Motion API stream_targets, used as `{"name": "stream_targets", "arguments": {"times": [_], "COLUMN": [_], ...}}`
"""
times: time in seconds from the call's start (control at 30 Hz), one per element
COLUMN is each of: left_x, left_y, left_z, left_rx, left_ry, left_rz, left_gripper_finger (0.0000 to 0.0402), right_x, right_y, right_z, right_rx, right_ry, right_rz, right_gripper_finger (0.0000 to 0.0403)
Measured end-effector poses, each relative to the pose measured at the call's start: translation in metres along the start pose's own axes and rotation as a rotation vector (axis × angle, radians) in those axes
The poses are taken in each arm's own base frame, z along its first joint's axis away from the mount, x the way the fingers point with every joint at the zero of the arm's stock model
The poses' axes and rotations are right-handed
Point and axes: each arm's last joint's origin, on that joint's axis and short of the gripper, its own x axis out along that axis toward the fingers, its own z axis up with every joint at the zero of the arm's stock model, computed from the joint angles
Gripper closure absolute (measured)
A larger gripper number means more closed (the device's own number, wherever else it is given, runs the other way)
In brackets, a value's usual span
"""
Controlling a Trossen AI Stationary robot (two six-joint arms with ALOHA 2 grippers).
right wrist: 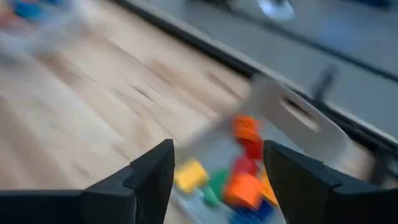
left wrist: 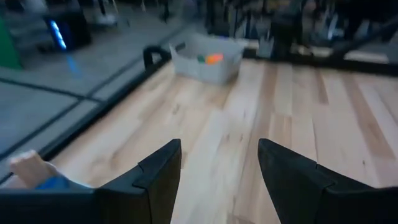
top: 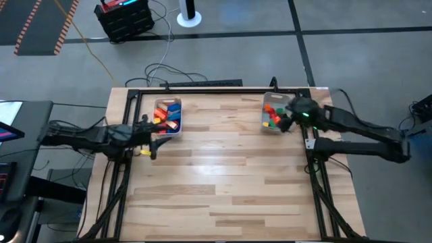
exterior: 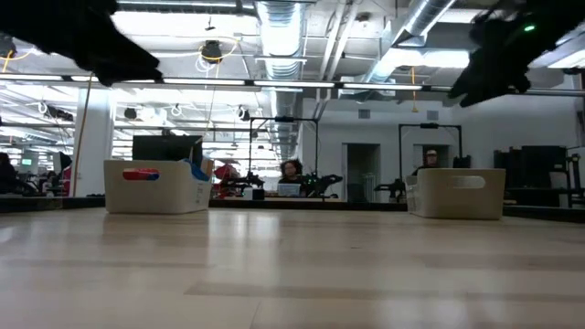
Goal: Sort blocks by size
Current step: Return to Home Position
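The blocks lie in two light grey bins on the wooden table. The left bin (top: 177, 129) holds red, orange, yellow and blue blocks (top: 169, 113). The right bin (top: 275, 98) holds red, orange and green blocks (top: 271, 116). My left gripper (top: 151, 137) hovers open by the left bin's near-left corner with nothing between its fingers (left wrist: 163, 171). My right gripper (top: 286, 121) hangs open over the right bin's near-right side, above the orange, yellow, red and green blocks (right wrist: 244, 186), also with nothing between its fingers.
The wooden table top (top: 223, 175) between and in front of the bins is bare. A black frame (top: 202, 89) runs along the table's edges. In the low view both bins (exterior: 155, 185) (exterior: 457, 192) stand at the far side, with the arms dark above them.
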Motion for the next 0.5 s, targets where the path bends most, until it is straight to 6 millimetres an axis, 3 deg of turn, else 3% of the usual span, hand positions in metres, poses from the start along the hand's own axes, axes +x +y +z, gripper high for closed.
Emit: {"name": "stream_targets", "arguments": {"times": [0.17, 0.5], "left_x": [-0.017, -0.013], "left_y": [-0.001, -0.015], "left_z": [-0.013, -0.048], "left_rx": [0.007, 0.119], "left_ry": [-0.093, -0.187], "left_rz": [0.047, -0.009], "left_gripper_finger": [0.0194, 0.0194], "right_x": [-0.017, -0.003], "right_y": [-0.005, 0.001], "right_z": [-0.031, -0.076], "right_rx": [0.081, 0.126], "right_ry": [-0.215, -0.502], "right_rz": [0.191, 0.431], "right_gripper_finger": [0.0132, 0.0132]}}
